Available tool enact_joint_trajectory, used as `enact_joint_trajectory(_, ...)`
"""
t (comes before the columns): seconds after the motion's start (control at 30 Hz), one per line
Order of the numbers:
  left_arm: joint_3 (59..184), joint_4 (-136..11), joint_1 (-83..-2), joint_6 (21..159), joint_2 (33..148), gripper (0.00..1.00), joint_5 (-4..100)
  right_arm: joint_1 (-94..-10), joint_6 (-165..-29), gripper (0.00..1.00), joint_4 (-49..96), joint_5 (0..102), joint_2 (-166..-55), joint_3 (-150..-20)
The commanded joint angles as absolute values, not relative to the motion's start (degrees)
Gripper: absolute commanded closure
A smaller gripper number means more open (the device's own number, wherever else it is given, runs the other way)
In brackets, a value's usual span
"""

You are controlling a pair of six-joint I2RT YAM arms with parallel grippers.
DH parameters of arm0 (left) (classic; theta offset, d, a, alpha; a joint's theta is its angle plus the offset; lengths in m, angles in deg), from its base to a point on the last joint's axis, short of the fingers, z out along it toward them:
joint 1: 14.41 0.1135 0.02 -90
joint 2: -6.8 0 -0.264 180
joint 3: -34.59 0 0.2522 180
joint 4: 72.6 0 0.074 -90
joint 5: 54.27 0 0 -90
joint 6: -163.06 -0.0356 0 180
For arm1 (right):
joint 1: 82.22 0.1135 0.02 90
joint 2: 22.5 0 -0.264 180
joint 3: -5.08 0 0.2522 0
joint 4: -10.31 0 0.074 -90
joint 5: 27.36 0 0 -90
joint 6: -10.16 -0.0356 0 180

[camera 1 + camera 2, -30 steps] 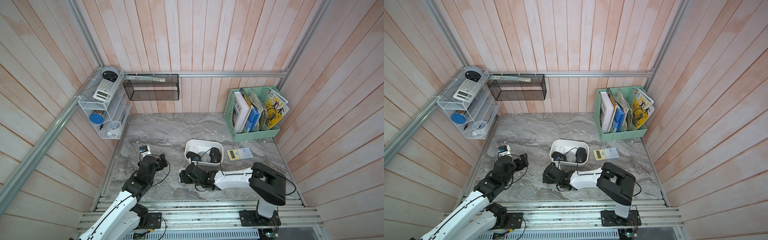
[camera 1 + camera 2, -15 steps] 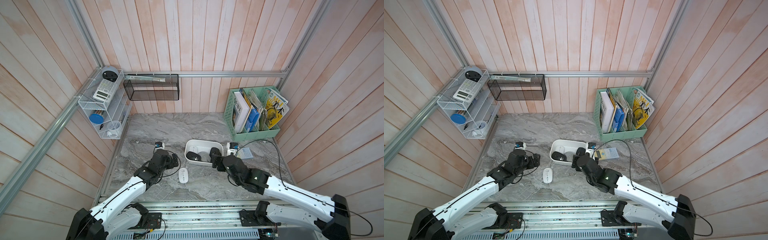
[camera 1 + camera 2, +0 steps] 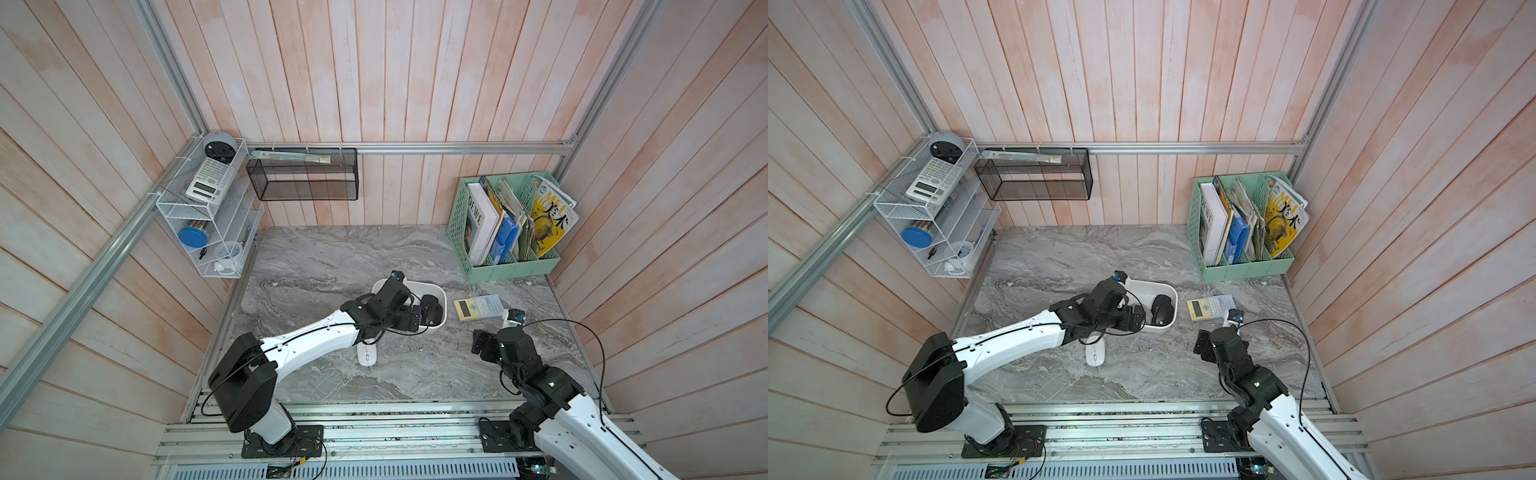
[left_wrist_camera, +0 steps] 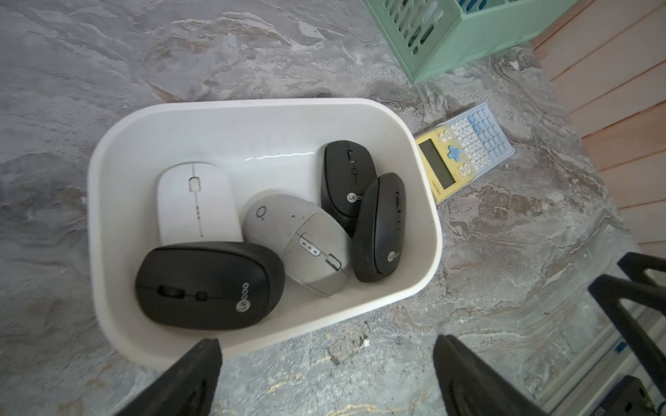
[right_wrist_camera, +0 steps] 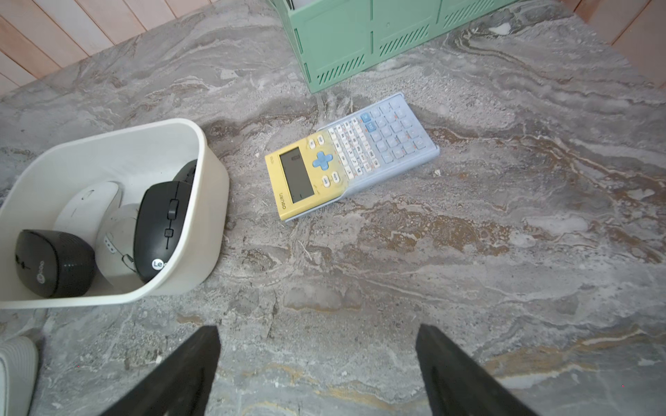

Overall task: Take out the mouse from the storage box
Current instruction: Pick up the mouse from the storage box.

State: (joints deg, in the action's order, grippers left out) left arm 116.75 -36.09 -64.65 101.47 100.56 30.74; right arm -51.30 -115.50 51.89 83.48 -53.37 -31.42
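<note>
**Five mice in the tub, one out on the marble**

Clock directions take 12 as the back wall. The storage box [image 4: 252, 104], a shallow white plastic tub with rounded corners, sits near the middle of the grey marble tabletop [image 3: 316, 266]. It holds a flat white mouse [image 4: 196, 201], a rounded grey mouse [image 4: 299, 241] and a broad black mouse [image 4: 209, 286] against the near rim. At the 3 o'clock end are a slim black mouse [image 4: 346, 176] and a tilted black mouse [image 4: 378, 227] leaning on it.

The left gripper [image 4: 328, 340] hangs at the box's 6 o'clock rim, jaws spread wide and empty. Whether a fingertip touches the rim I cannot tell. The right gripper [image 5: 317, 328] hovers at 4 o'clock, apart from the box, jaws also wide with nothing between.

In both top views a second white mouse [image 3: 366, 355] [image 3: 1095, 353] lies on the marble at 7 o'clock, partly under the left arm. A yellow-and-blue calculator [image 5: 351, 155] lies just beside the 3 o'clock wall, a narrow gap between. A mint-green perforated file holder [image 3: 511, 266] stands at 2 o'clock. Open marble runs from 9 to 12 o'clock.
</note>
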Motion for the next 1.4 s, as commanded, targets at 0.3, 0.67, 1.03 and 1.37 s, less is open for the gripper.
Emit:
enact_joint_trajectory(0.3,132.71,-29.64,-65.55,97.44,117.33,0.11,36.48,-51.68,-112.58,0.08,50.67,82.07,-45.17,-29.25)
enact_joint_trajectory(0.67,138.23,-29.98,-65.57,98.59,124.83,0.26,39.09,-51.63,-112.53,0.08,50.38,81.77,-46.14,-29.34)
enact_joint_trajectory(1.03,143.72,-29.25,-65.57,98.98,130.51,0.38,39.0,-51.64,-112.53,0.08,50.42,81.58,-46.57,-29.41)
enact_joint_trajectory(1.37,146.33,-29.11,-65.47,99.49,134.22,0.49,40.07,-51.63,-112.53,0.08,50.32,81.54,-47.55,-29.69)
